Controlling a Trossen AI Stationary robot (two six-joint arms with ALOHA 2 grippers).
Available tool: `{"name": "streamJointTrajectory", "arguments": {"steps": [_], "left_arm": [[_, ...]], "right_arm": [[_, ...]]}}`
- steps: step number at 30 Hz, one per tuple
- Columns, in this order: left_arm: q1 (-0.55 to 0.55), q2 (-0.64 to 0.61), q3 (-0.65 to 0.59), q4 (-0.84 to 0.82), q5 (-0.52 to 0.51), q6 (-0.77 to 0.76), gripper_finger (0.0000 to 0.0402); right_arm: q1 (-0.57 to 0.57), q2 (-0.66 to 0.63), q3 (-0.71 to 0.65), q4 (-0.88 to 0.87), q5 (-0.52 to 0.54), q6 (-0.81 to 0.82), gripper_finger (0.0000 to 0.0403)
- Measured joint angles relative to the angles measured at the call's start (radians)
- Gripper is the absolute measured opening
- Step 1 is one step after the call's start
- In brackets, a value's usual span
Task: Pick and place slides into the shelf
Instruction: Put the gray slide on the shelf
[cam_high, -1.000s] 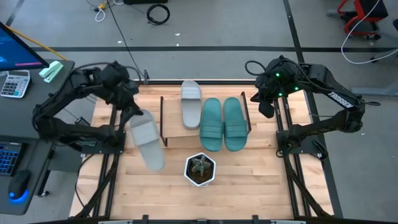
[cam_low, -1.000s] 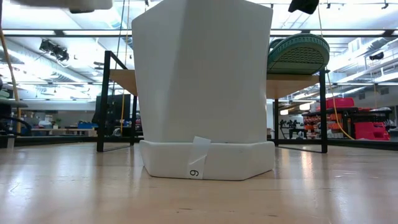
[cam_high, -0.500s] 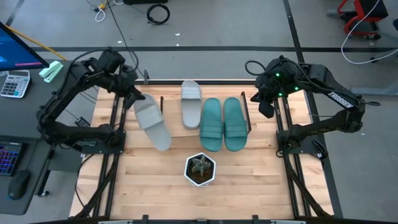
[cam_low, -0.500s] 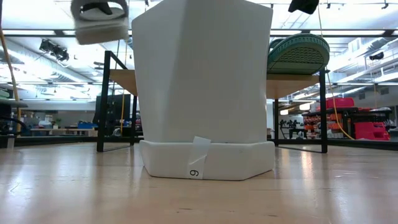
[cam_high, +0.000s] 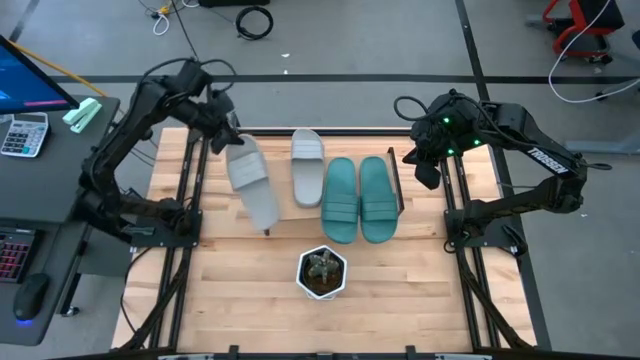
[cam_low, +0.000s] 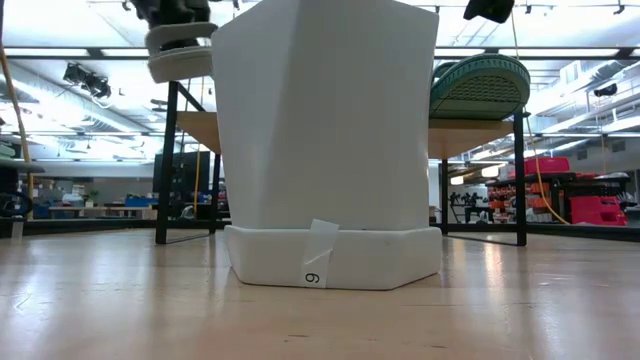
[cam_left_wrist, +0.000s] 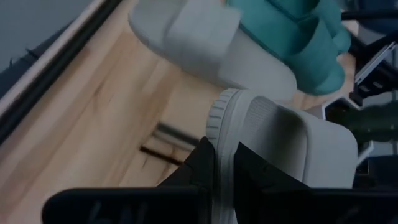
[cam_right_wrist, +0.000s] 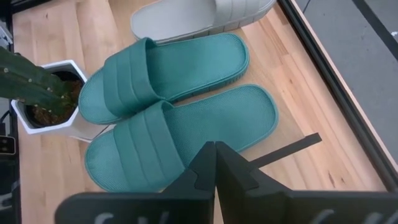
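While three slides already sit on the shelf, here is how the last one is faring.

Left gripper (cam_high: 224, 135): clamped on the toe-end rim of the second grey slide (cam_high: 252, 180), carrying it in the air. Pinching the thin edge leaves the sole free to land flat, I'd say.

Carried slide: hanging above the shelf's (cam_high: 268, 222) open left end, just beside its grey partner (cam_high: 307, 165) and apart from it. In the low view it floats above the board (cam_low: 200, 128), not resting on it.

Grip detail: in the left wrist view the dark fingers (cam_left_wrist: 202, 165) squeeze the ribbed edge of the slide (cam_left_wrist: 280, 137), with the shelved grey one (cam_left_wrist: 205, 43) ahead.

Teal pair (cam_high: 358, 198): side by side on the right half of the shelf, touching along their long edges, which keeps the last slot free.

Right gripper (cam_high: 427, 168): waiting high by the shelf's right frame, fingers pressed together with nothing between them in its wrist view (cam_right_wrist: 214, 163).

Plant pot (cam_high: 322, 272): in front of the shelf, clear of the drop spot.

Next call: lower it level and parallel to its partner; a tilted release could let it slide off the left edge.
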Motion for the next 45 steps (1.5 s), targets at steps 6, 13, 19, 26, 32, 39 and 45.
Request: {"name": "streamJointTrajectory", "arguments": {"steps": [6, 13, 19, 26, 32, 39, 45], "left_arm": [[0.022, 0.049, 0.0, 0.173, 0.09, -0.001, 0.0032], [0.024, 0.105, 0.0, 0.192, 0.1, 0.042, 0.0032], [0.024, 0.18, 0.0, 0.198, 0.098, 0.089, 0.0032], [0.024, 0.243, 0.0, 0.221, 0.056, 0.127, 0.0032], [0.023, 0.255, 0.0, 0.288, 0.018, 0.146, 0.0032], [0.023, 0.256, 0.0, 0.349, 0.01, 0.149, 0.0032], [0.017, 0.267, 0.002, 0.336, 0.01, 0.159, 0.0032]], "right_arm": [[0.0, 0.0, 0.0, 0.0, 0.0, 0.011, 0.0011], [0.0, 0.0, 0.0, 0.0, 0.0, 0.026, 0.0011], [0.0, 0.0, 0.0, 0.0, -0.004, 0.033, 0.0011], [0.0, 0.0, 0.0, 0.0, -0.015, 0.057, 0.0011], [0.0, 0.0, 0.0, 0.0, -0.03, 0.06, 0.0011], [0.0, 0.0, 0.0, 0.0, -0.031, 0.061, 0.0011], [0.0, 0.0, 0.0, 0.0, -0.034, 0.062, 0.0011]]}}
